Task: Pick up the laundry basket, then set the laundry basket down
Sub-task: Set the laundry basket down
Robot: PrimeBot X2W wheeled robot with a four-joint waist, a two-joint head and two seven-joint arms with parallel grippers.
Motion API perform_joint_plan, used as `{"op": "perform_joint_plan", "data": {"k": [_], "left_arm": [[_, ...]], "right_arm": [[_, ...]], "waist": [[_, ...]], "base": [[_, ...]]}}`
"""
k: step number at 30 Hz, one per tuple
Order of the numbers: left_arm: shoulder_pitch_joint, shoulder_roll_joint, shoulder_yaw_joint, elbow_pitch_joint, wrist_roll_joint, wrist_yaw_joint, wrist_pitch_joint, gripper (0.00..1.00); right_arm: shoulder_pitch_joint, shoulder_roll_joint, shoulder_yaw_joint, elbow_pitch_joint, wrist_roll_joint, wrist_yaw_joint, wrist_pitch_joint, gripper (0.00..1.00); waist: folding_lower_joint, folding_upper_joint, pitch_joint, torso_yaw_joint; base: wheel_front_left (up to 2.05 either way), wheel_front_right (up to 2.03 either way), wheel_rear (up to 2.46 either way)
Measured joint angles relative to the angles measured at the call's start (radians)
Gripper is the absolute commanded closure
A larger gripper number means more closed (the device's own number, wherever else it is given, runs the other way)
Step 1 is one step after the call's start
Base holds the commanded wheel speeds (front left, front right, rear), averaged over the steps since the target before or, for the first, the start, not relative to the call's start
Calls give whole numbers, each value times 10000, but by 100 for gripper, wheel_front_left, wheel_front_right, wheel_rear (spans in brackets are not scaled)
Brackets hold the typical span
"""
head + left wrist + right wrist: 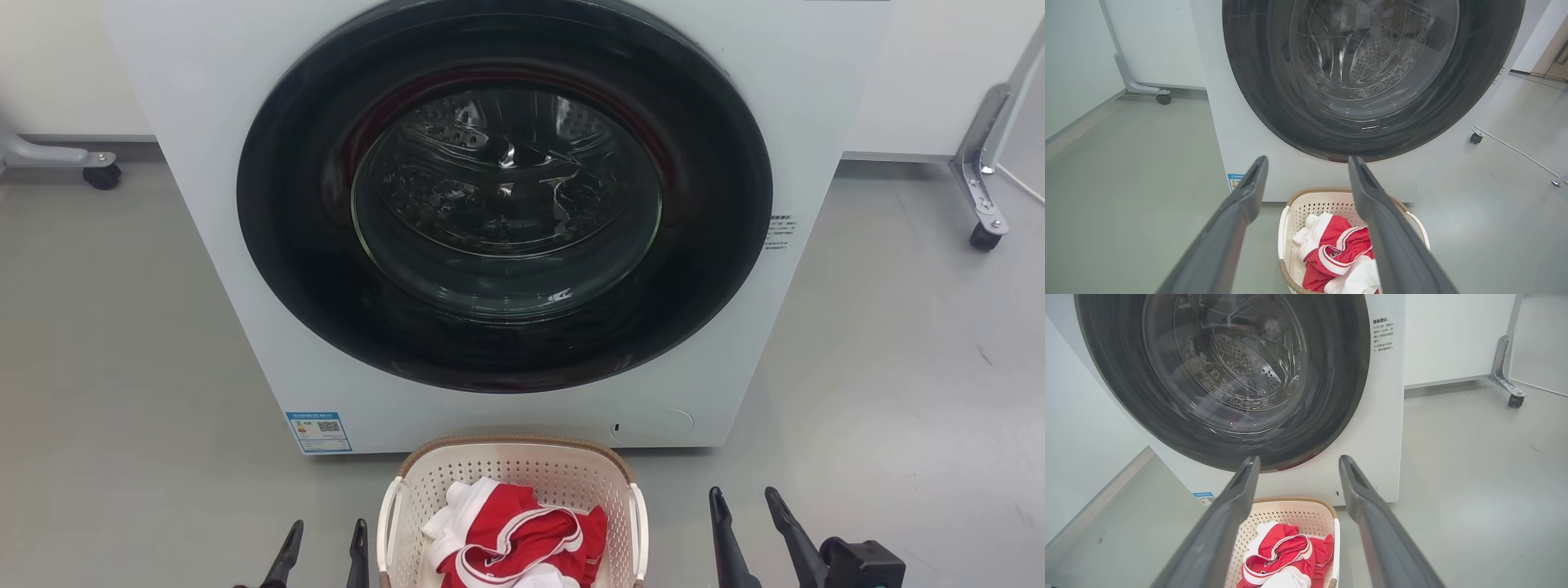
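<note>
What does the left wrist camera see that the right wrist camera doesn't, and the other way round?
Left wrist view: the open left gripper and a wheeled frame leg on the floor left of the machine. Right wrist view: the open right gripper and a printed sticker on the machine's front. Both: the washing machine, the laundry basket in front of it, and red-and-white clothes inside the basket.

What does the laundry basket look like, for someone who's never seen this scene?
Find the white front-loading washing machine with its round dark glass door. On the grey floor directly in front of its base sits the laundry basket: cream perforated plastic, brown woven-look rim, white side handles. Unlike the machine, it is small, open-topped and holds a red-and-white garment.
</note>
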Motion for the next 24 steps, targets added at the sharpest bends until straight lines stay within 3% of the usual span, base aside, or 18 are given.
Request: {"op": "perform_joint_plan", "data": {"k": [24], "left_arm": [[300,-290,493,-629,619,6,0,0]], "right_arm": [[513,291,-688,-652,-892,-2,0,0]], "waist": [[0,0,-3,-11]], "base": [[0,0,0]]}}
